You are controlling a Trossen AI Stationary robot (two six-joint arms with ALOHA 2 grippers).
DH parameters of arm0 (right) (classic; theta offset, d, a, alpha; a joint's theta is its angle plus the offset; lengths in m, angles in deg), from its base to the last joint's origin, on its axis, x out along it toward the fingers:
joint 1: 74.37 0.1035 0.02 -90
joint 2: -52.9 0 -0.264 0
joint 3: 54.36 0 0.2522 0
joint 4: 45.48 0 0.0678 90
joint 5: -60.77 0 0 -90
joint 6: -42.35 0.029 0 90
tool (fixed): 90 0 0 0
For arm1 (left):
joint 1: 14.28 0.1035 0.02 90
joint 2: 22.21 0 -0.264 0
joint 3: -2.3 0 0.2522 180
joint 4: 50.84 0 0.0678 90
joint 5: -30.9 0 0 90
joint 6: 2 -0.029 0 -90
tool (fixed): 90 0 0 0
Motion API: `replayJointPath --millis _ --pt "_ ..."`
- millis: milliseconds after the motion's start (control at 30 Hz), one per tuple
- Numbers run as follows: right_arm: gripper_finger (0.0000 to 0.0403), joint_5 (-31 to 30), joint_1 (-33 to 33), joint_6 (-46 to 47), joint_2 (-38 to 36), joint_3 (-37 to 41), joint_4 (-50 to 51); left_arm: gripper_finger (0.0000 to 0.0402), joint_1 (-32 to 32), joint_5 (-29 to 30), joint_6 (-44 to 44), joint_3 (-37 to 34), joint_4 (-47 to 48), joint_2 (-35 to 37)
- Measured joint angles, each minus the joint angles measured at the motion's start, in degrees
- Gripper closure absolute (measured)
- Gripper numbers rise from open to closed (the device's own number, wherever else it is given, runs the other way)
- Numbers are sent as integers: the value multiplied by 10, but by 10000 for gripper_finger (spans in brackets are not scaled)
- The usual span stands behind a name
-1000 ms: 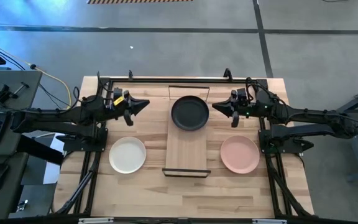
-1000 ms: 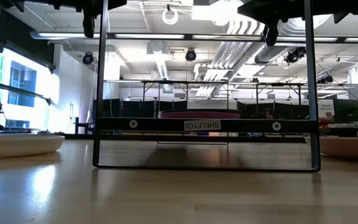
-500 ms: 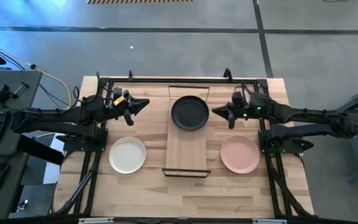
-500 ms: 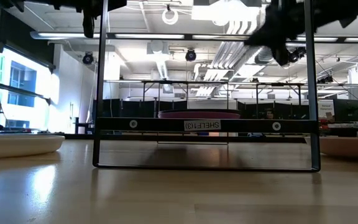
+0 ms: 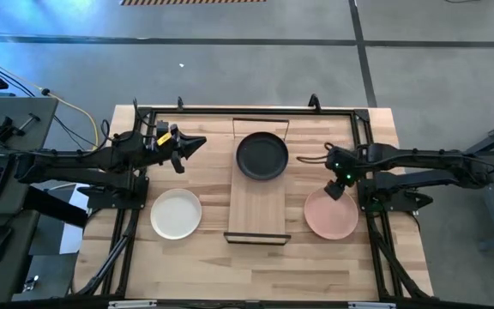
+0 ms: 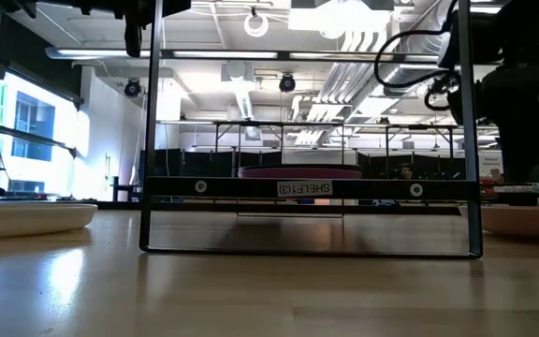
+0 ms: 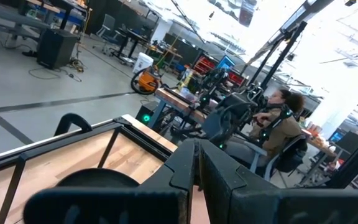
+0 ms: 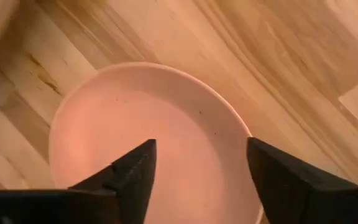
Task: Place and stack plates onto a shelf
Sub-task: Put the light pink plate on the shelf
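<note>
Hovering over the pale pink plate [image 5: 331, 213], the right gripper [image 5: 336, 188] is pointing down at its far rim with its fingers [image 8: 124, 176] spread wide and nothing between them; the plate is lying flat on the tabletop [image 5: 195, 262], well to the right of the shelf [image 5: 258, 209]. The black plate [image 5: 262, 156] is already sitting at the shelf's far end (in the low view it is showing purplish), while the cream-white plate [image 5: 176, 213] is waiting on the table to the shelf's left. The left gripper [image 5: 197, 144] is idling near the far left corner, its fingers [image 7: 185, 168] pressed together and empty. A shallow rim lying flush on wood is offering little to pinch, so a descent that is slightly off could be pushing the plate away or tipping it instead of catching it.
</note>
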Motion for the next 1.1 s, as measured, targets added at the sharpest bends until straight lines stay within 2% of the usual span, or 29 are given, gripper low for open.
replayJointPath --millis 200,367,700,1100 --pt "151 18 0 -14 38 27 -19 384 0 0 0 0 0 0" --pt "158 -20 -1 -8 72 43 -34 384 0 0 0 0 0 0" --pt "178 -45 -1 -18 75 27 -47 384 0 0 1 0 -1 0" --pt "202 -26 -1 -13 113 57 -50 384 0 0 1 0 -1 0"
